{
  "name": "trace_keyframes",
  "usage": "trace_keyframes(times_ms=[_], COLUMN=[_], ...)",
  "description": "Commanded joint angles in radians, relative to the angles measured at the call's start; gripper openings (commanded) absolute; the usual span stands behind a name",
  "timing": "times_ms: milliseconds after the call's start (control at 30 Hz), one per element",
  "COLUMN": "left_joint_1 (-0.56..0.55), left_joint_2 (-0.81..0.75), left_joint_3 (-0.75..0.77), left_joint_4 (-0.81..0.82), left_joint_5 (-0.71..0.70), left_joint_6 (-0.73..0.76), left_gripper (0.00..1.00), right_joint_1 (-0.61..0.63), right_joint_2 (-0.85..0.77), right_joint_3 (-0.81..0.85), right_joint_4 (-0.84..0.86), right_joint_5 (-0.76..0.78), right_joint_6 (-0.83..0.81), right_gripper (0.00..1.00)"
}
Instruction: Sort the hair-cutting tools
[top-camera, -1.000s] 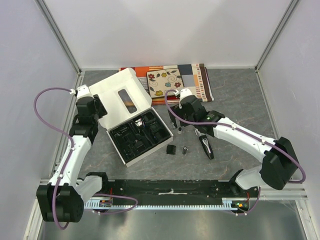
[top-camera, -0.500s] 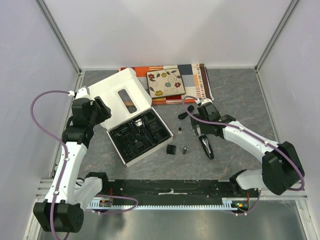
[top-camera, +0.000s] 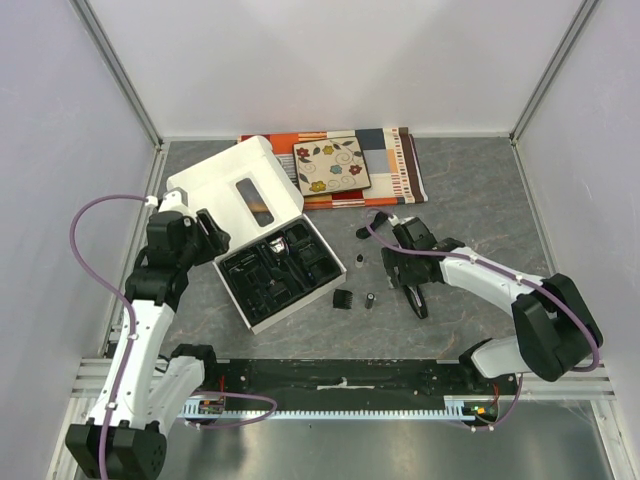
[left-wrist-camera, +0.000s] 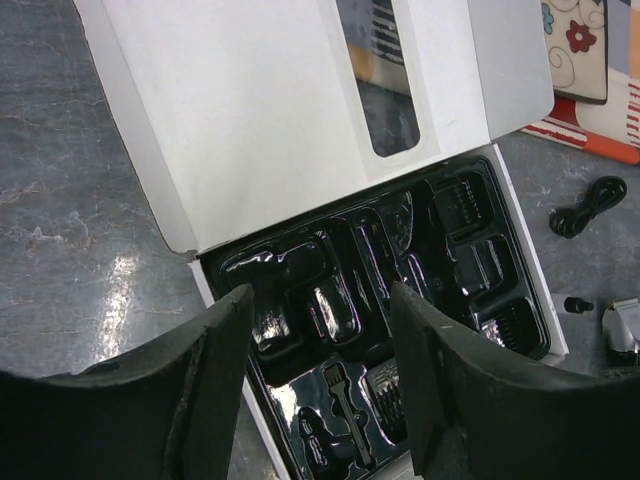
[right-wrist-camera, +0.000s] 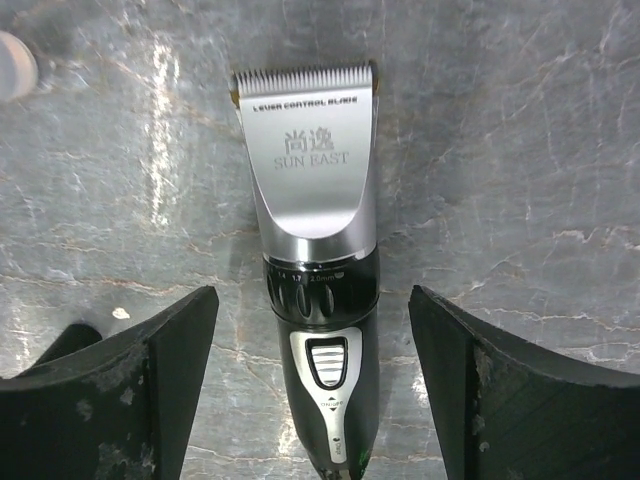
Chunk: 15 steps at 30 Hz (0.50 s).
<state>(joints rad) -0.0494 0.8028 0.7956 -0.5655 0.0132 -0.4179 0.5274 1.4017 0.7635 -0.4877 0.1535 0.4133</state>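
The black-and-silver hair clipper (right-wrist-camera: 318, 270) lies flat on the grey table, blade end away from my wrist; it also shows in the top view (top-camera: 416, 300). My right gripper (right-wrist-camera: 313, 385) is open, its fingers straddling the clipper's body with gaps on both sides; it shows in the top view (top-camera: 402, 274). A black comb guard (top-camera: 343, 299) and two tiny cylinders (top-camera: 370, 299) (top-camera: 358, 262) lie between box and clipper. The coiled cord (top-camera: 366, 231) lies further back. My left gripper (left-wrist-camera: 315, 375) is open and empty, hovering beside the box's left corner.
The white box stands open, its lid (top-camera: 235, 190) folded back to the left, with several black parts in the tray's wells. The flowered tile (top-camera: 331, 164) lies on a striped cloth (top-camera: 400, 165) at the back. Grey walls close in left, right and back.
My right gripper has moved from near the box and cord to the right and nearer, and now stands over the clipper. My left arm has shifted slightly beside the box.
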Motion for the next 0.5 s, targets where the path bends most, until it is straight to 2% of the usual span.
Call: trace_keyframes(times_ms=[0, 67, 167, 200, 300, 467], left_joint_1=[-0.012, -0.018, -0.024, -0.026, -0.032, -0.037], left_joint_2=[-0.021, -0.019, -0.019, -0.020, -0.025, -0.037], left_joint_3=[-0.006, -0.007, -0.015, -0.015, -0.024, -0.044], left_joint_4=[0.018, 0.019, 0.026, 0.027, 0.030, 0.038], left_joint_5=[0.033, 0.033, 0.031, 0.031, 0.022, 0.021], left_joint_6=[-0.002, -0.004, -0.004, -0.002, -0.004, -0.005], left_gripper=[0.64, 0.64, 0.64, 0.64, 0.64, 0.64], right_joint_1=[0.000, 0.000, 0.000, 0.000, 0.000, 0.003], right_joint_2=[-0.007, -0.006, -0.006, -0.007, -0.015, -0.033], right_joint_3=[-0.033, -0.047, -0.055, -0.052, -0.041, 0.014], right_joint_4=[0.009, 0.008, 0.008, 0.008, 0.005, -0.031], right_joint_5=[-0.019, -0.020, -0.003, 0.000, 0.021, 0.049], right_joint_6=[0.045, 0.048, 0.053, 0.053, 0.058, 0.056], right_gripper=[0.82, 0.77, 0.65, 0.56, 0.41, 0.30])
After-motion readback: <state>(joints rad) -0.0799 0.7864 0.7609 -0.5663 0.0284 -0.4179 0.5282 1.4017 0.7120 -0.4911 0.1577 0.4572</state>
